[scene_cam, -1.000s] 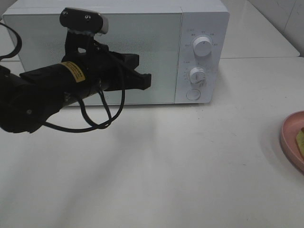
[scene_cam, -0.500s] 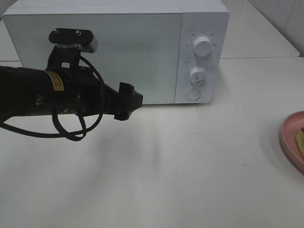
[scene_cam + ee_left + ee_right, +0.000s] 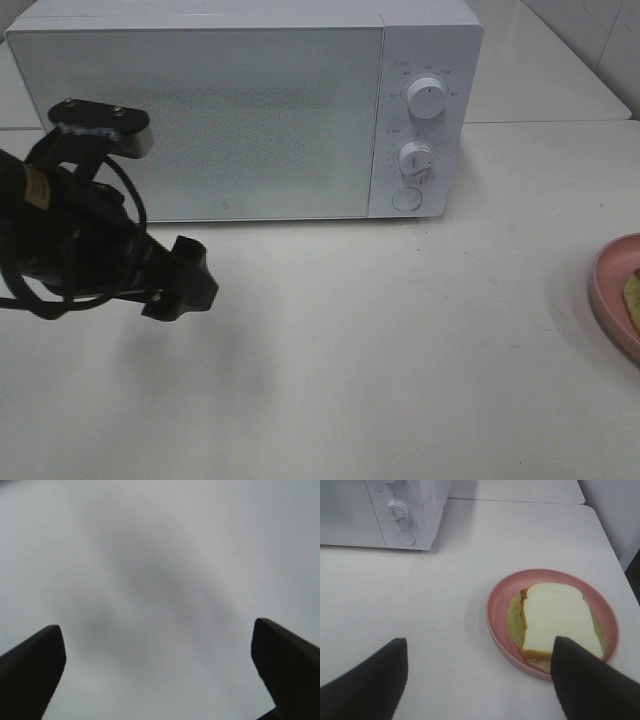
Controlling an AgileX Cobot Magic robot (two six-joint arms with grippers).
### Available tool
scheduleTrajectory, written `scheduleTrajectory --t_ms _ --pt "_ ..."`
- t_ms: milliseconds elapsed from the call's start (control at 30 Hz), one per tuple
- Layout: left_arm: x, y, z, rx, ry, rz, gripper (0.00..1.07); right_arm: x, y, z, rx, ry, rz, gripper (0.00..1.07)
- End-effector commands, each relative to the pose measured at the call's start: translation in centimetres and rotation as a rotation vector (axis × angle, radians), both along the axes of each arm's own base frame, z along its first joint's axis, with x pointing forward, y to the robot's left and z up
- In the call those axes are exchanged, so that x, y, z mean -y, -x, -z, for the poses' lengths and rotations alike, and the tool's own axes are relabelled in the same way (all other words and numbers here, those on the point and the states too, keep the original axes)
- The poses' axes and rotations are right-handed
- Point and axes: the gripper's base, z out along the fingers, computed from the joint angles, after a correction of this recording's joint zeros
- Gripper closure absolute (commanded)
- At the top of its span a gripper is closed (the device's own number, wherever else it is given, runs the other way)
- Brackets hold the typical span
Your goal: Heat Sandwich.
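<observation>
the microwave [image 3: 245, 110] stands at the back of the white tabletop [image 3: 400, 350], its door closed and its two round dials [image 3: 427, 98] stacked on the panel at its right end, with a round button [image 3: 406, 199] under them. the left gripper [image 3: 180, 290] hangs in front of the microwave's left half, low over the tabletop and touching nothing. in the left wrist view its fingers [image 3: 30, 665] are spread wide apart with only bare tabletop and a soft shadow between them, so the left gripper [image 3: 160, 670] is open and empty.

the sandwich [image 3: 557, 620] lies well to the right of the microwave, on a round pink plate [image 3: 495, 605] that shows only as a sliver at the right edge of the high view [image 3: 610, 290]. its white top slice faces up, with tan crust and pale yellow-green filling showing at the sides. the right gripper [image 3: 480, 680] hovers above the tabletop just short of the plate, on the side away from the microwave, fingers [image 3: 365, 680] set wide apart and holding nothing; one fingertip overlaps the plate's rim in that view.
</observation>
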Motion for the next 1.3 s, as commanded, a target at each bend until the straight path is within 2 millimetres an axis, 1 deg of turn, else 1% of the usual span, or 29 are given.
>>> scheduleTrajectory --t_ms 33,67,100,133,200,233,267,367,400,433,500,533,567,600,667,700,767,833,867,933,967,1000,1067,1133,1167,1233,1267,1300 --pt "-1.7 0.1 -0.4 -0.07 -0.029 -0.064 0.1 0.0 0.4 0.0 0.032 -0.005 0.007 0.31" --pt "-2.3 0.0 -0.6 -0.079 -0.035 -0.082 0.1 0.0 0.4 0.0 0.032 -0.005 0.007 0.31" --pt "-2.3 0.0 -0.6 -0.079 -0.035 -0.082 0.1 0.0 0.4 0.0 0.032 -0.005 0.007 0.31" --pt "-3.4 -0.1 -0.9 -0.096 -0.044 -0.119 0.1 0.0 0.4 0.0 0.032 -0.005 0.007 0.31" --pt "-4.6 -0.3 -1.2 -0.109 -0.055 -0.16 0.1 0.0 0.4 0.0 0.032 -0.005 0.007 0.31" --pt "-5.9 -0.4 -1.5 -0.126 -0.068 -0.2 0.1 0.0 0.4 0.0 0.032 -0.005 0.007 0.31" --pt "-5.9 -0.4 -1.5 -0.126 -0.068 -0.2 0.1 0.0 0.4 0.0 0.032 -0.005 0.007 0.31" --pt "-7.9 -0.5 -1.9 -0.153 -0.088 -0.261 0.1 0.0 0.4 0.0 0.032 -0.005 0.007 0.31" --pt "-7.9 -0.5 -1.9 -0.153 -0.088 -0.261 0.1 0.0 0.4 0.0 0.032 -0.005 0.007 0.31" --pt "-9.2 -0.4 -2.2 -0.167 -0.103 -0.288 0.1 0.0 0.4 0.0 0.032 -0.005 0.007 0.31" --pt "-10.2 -0.2 -2.5 -0.184 -0.116 -0.304 0.1 0.0 0.4 0.0 0.032 -0.005 0.007 0.31" --pt "-11.3 0.1 -2.6 -0.214 -0.13 -0.33 0.1 0.0 0.4 0.0 0.032 -0.005 0.007 0.31" --pt "-11.3 0.1 -2.6 -0.214 -0.13 -0.33 0.1 0.0 0.4 0.0 0.032 -0.005 0.007 0.31" --pt "-11.7 0.3 -2.7 -0.227 -0.136 -0.337 0.1 0.0 0.4 0.0 0.032 -0.005 0.007 0.31" --pt "-12.9 0.8 -3.0 -0.271 -0.153 -0.378 0.1 0.0 0.4 0.0 0.032 -0.005 0.007 0.31" --pt "-12.9 0.8 -3.0 -0.271 -0.153 -0.378 0.1 0.0 0.4 0.0 0.032 -0.005 0.007 0.31" --pt "-13.6 1.1 -3.2 -0.29 -0.16 -0.403 0.1 0.0 0.4 0.0 0.032 -0.005 0.007 0.31" --pt "-14.3 1.9 -3.7 -0.315 -0.18 -0.42 0.1 0.0 0.4 0.0 0.032 -0.005 0.007 0.31" --pt "-14.3 1.9 -3.7 -0.315 -0.18 -0.42 0.1 0.0 0.4 0.0 0.032 -0.005 0.007 0.31" --pt "-14.6 2.5 -4.1 -0.328 -0.192 -0.428 0.1 0.0 0.4 0.0 0.032 -0.005 0.007 0.31" --pt "-14.7 3.2 -4.6 -0.335 -0.202 -0.427 0.1 0.0 0.4 0.0 0.032 -0.005 0.007 0.31" --pt "-14.7 3.2 -4.6 -0.335 -0.202 -0.427 0.1 0.0 0.4 0.0 0.032 -0.005 0.007 0.31" --pt "-14.7 4.0 -5.2 -0.331 -0.193 -0.429 0.1 0.0 0.4 0.0 0.032 -0.005 0.007 0.31" --pt "-14.8 5.1 -6.1 -0.292 -0.18 -0.432 0.1 0.0 0.4 0.0 0.032 -0.005 0.007 0.31" --pt "-14.8 5.1 -6.1 -0.292 -0.18 -0.432 0.1 0.0 0.4 0.0 0.032 -0.005 0.007 0.31" --pt "-14.9 5.9 -6.5 -0.265 -0.172 -0.434 0.1 0.0 0.4 0.0 0.032 -0.005 0.007 0.31" --pt "-14.9 6.9 -6.7 -0.241 -0.157 -0.435 0.1 0.0 0.4 0.0 0.032 -0.005 0.007 0.31" --pt "-14.9 7.4 -6.8 -0.227 -0.151 -0.434 0.1 0.0 0.4 0.0 0.032 -0.005 0.007 0.31"
